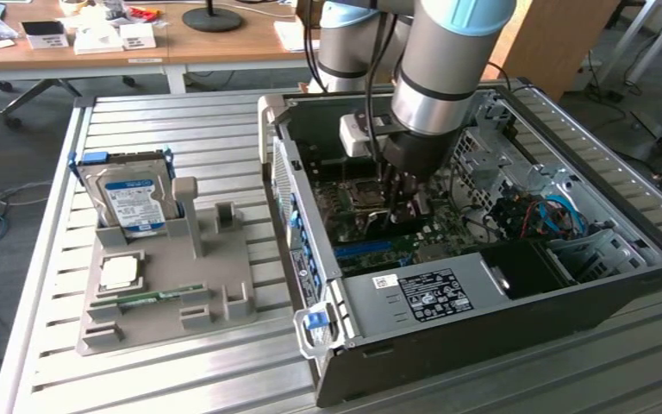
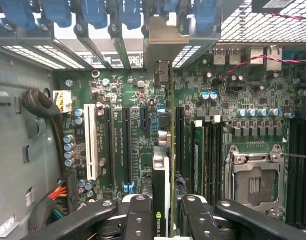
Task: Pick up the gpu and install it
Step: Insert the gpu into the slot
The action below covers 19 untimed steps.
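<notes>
My gripper (image 1: 398,191) reaches down into the open computer case (image 1: 607,293), just above the motherboard (image 1: 446,228). In the wrist view the gripper (image 2: 163,222) is shut on the gpu (image 2: 161,170), which I see edge-on as a thin upright card with a black cover on one face and a green board edge. Its silver end bracket (image 2: 165,42) stands against the slot openings in the case's rear wall. The card hangs over the motherboard (image 2: 122,95) beside the long black expansion slots (image 2: 127,145). In the exterior view my fingers and wrist hide most of the card.
Beside the case on the slatted table (image 1: 170,129), a grey stand (image 1: 176,285) holds a silver hard drive (image 1: 134,197), a processor (image 1: 118,272) and a slim memory stick (image 1: 147,297). Inside the case are a power supply (image 1: 423,293), blue cables (image 1: 561,216), the CPU socket (image 2: 253,182) and a cable bundle (image 2: 47,110).
</notes>
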{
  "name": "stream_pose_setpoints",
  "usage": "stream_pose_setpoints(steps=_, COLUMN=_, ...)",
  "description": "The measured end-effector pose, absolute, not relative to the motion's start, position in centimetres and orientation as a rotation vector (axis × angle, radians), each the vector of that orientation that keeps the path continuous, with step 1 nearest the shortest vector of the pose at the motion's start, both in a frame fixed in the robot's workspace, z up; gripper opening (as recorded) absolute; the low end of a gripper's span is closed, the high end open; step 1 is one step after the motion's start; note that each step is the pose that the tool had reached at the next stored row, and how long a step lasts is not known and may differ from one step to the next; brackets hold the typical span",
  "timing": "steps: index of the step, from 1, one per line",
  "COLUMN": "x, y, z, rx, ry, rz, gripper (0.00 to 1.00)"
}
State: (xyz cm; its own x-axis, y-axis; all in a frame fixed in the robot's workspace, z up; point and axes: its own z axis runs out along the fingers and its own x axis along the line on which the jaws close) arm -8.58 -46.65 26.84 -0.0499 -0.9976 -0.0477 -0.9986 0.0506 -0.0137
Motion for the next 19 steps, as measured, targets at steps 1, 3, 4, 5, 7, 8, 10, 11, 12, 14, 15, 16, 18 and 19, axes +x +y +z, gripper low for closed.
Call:
stream_pose_setpoints(steps=1, x=-8.6, y=-46.7, z=26.8, rx=-2.134, ry=2.245, rz=0.035, gripper=0.27)
stream_pose_setpoints(steps=3, x=-8.7, y=-46.7, z=26.8, rx=-2.134, ry=2.245, rz=0.035, gripper=0.27)
stream_pose_setpoints(steps=4, x=-8.7, y=-46.7, z=26.8, rx=-2.134, ry=2.245, rz=0.035, gripper=0.27)
stream_pose_setpoints(steps=5, x=-8.8, y=-46.7, z=26.7, rx=-2.134, ry=2.245, rz=0.036, gripper=0.27)
stream_pose_setpoints(steps=7, x=-8.8, y=-46.7, z=26.6, rx=-2.134, ry=2.245, rz=0.035, gripper=0.27)
stream_pose_setpoints(steps=8, x=-8.8, y=-46.7, z=26.5, rx=-2.134, ry=2.245, rz=0.035, gripper=0.27)
stream_pose_setpoints(steps=10, x=-8.9, y=-46.7, z=26.4, rx=-2.133, ry=2.246, rz=0.035, gripper=0.27)
stream_pose_setpoints(steps=11, x=-8.9, y=-46.7, z=26.3, rx=-2.133, ry=2.246, rz=0.035, gripper=0.27)
stream_pose_setpoints(steps=12, x=-9.0, y=-46.7, z=26.2, rx=-2.133, ry=2.246, rz=0.035, gripper=0.27)
stream_pose_setpoints(steps=14, x=-9.1, y=-46.6, z=26.1, rx=-2.132, ry=2.247, rz=0.035, gripper=0.27)
stream_pose_setpoints(steps=15, x=-9.2, y=-46.6, z=26.1, rx=-2.132, ry=2.247, rz=0.035, gripper=0.27)
stream_pose_setpoints(steps=16, x=-9.2, y=-46.6, z=26.0, rx=-2.131, ry=2.248, rz=0.035, gripper=0.27)
stream_pose_setpoints(steps=18, x=-9.3, y=-46.6, z=25.8, rx=-2.129, ry=2.25, rz=0.035, gripper=0.27)
stream_pose_setpoints(steps=19, x=-9.3, y=-46.6, z=25.8, rx=-2.127, ry=2.251, rz=0.035, gripper=0.27)
